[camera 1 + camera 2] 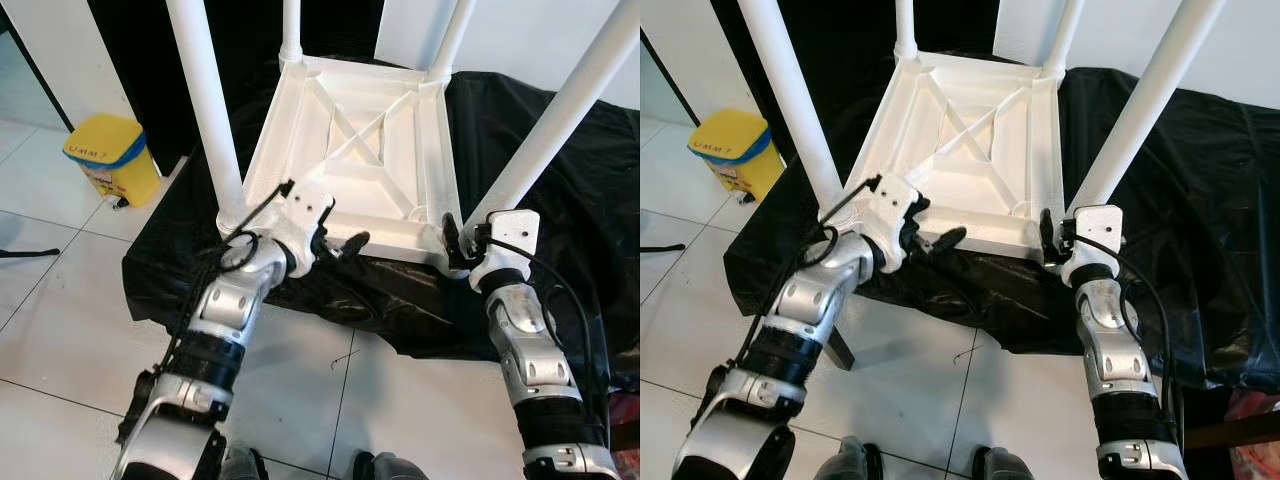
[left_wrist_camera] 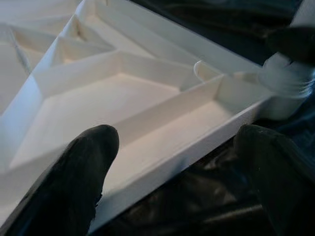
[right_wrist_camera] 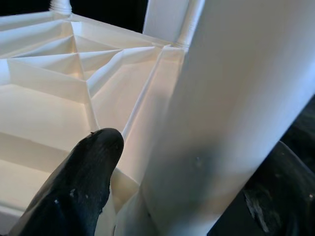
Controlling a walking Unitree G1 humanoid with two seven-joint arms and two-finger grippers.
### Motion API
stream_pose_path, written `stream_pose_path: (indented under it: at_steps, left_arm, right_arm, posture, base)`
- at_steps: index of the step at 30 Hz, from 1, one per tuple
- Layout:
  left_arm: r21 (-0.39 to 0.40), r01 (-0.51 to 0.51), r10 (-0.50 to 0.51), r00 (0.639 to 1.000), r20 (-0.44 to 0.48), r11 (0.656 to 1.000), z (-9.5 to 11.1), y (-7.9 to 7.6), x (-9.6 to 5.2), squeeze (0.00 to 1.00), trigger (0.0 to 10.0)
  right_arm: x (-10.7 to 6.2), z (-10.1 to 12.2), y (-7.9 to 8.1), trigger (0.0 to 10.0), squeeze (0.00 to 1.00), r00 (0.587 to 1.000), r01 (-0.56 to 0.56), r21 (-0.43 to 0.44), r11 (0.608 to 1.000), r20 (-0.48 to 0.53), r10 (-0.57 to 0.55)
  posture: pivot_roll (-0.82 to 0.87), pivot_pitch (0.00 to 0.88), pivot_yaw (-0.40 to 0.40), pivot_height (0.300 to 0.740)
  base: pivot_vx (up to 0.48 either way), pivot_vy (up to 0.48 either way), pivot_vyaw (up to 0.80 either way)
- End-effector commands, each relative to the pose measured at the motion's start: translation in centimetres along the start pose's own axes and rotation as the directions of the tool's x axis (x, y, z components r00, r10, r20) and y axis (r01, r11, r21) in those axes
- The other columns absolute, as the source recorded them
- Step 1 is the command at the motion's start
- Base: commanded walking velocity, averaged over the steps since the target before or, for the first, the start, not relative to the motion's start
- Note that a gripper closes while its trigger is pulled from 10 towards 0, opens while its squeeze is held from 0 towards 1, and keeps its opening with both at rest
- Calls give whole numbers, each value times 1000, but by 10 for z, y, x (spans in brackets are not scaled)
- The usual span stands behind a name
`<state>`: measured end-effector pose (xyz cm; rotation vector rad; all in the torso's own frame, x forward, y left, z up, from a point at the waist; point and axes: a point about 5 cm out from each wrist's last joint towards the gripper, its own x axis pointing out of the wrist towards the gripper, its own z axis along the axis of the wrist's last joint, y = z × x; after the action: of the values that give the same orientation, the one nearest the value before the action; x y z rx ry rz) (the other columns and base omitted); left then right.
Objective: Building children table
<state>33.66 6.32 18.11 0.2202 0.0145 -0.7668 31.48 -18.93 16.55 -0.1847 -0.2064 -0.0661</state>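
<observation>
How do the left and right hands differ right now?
The left hand sits at the near rim of the upturned white plastic table top, fingers spread open with the rim between them; the right hand is at the near-right white tubular leg, fingers either side of it. Left forearm angles inward; right runs straighter. Both work over the black plastic sheet.

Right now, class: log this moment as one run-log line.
table: upside down, four legs up | left gripper: open at near rim | right gripper: open around leg

Smooth white plastic table (image 1: 350,150), glossy black sheet (image 1: 560,200)
</observation>
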Motion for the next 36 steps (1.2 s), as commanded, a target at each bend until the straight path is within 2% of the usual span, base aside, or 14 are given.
stream_pose_path:
  at_steps: [1, 10, 11, 13, 14, 15, 16, 18, 19, 24, 25, 31, 32, 36]
  left_arm:
    - [17, -6, 6, 1000, -2, 1000, 0, -3, 0, 0, 10000]
    - [37, -6, 6, 1000, 6, 999, 3, -4, 5, 0, 10000]
    - [39, -2, 2, 1000, 10, 999, 4, -7, 5, 0, 10000]
    - [39, -2, 2, 1000, 10, 999, 4, -7, 5, 0, 10000]
    - [44, 5, -6, 1000, 14, 999, 5, -9, 6, 0, 10000]
    - [44, 5, -6, 1000, 14, 999, 5, -9, 6, 0, 10000]
    - [48, 10, -11, 1000, 16, 999, 6, -11, 5, 0, 10000]
    - [53, 14, -14, 1000, 18, 998, 6, -12, 4, 0, 10000]
    - [55, 16, -17, 1000, 17, 998, 6, -12, 3, 0, 10000]
    - [55, 16, -17, 1000, 17, 998, 6, -12, 3, 0, 10000]
    - [57, 19, -20, 1000, 15, 998, 6, -13, 2, 0, 10000]
    - [31, 125, -125, 992, 14, 992, 5, -26, -2, 0, 10000]
    - [17, 236, -236, 972, -1, 972, 0, -40, -7, 0, 10000]
    - [33, 320, -319, 947, -26, 947, -5, -51, -12, 0, 10000]
  right_arm:
    - [1, 1, 1, 10000, 0, 1000, 11, -18, 1000, -15, -11]
    - [18, 6, 15, 10000, 0, 993, 95, 47, 994, -70, -92]
    - [20, 7, 18, 8314, 0, 994, 95, 58, 994, -63, -91]
    - [20, 7, 18, 8314, 0, 994, 95, 58, 994, -63, -91]
    - [22, 9, 20, 0, 0, 993, 106, 77, 991, -62, -101]
    - [22, 9, 20, 0, 0, 993, 106, 77, 991, -62, -101]
    - [25, 12, 21, 10000, 0, 992, 119, 95, 988, -59, -114]
    - [26, 15, 21, 10000, 0, 991, 127, 108, 986, -59, -121]
    - [27, 17, 21, 0, 0, 989, 143, 129, 981, -68, -135]
    - [27, 17, 21, 0, 0, 989, 143, 129, 981, -68, -135]
    - [28, 17, 20, 10000, 0, 986, 154, 140, 978, -79, -144]
    - [29, 13, 22, 10000, 0, 981, 168, 254, 952, -133, -138]
    - [30, 11, 24, 1569, 0, 978, 183, 353, 917, -160, -134]
    - [30, 10, 24, 0, 0, 977, 191, 434, 880, -170, -128]
  posture:
    - [-17, 117, -62, 740]
    - [-10, 112, -72, 740]
    - [-7, 111, -75, 740]
    - [-7, 111, -75, 740]
    - [-2, 109, -78, 740]
    - [-2, 109, -78, 740]
    - [2, 106, -80, 740]
    - [5, 105, -81, 740]
    - [8, 101, -82, 740]
    - [8, 101, -82, 740]
    - [12, 100, -82, 740]
    - [22, 90, -80, 740]
    - [29, 85, -79, 740]
    - [31, 85, -80, 740]
  base:
    - [0, 0, 0]
    - [0, 0, 0]
    - [0, 0, 0]
    - [0, 0, 0]
    - [0, 0, 0]
    - [0, 0, 0]
    - [0, 0, 0]
    - [0, 0, 0]
    - [0, 0, 0]
    - [0, 0, 0]
    - [0, 0, 0]
    - [0, 0, 0]
    - [0, 0, 0]
    - [0, 0, 0]
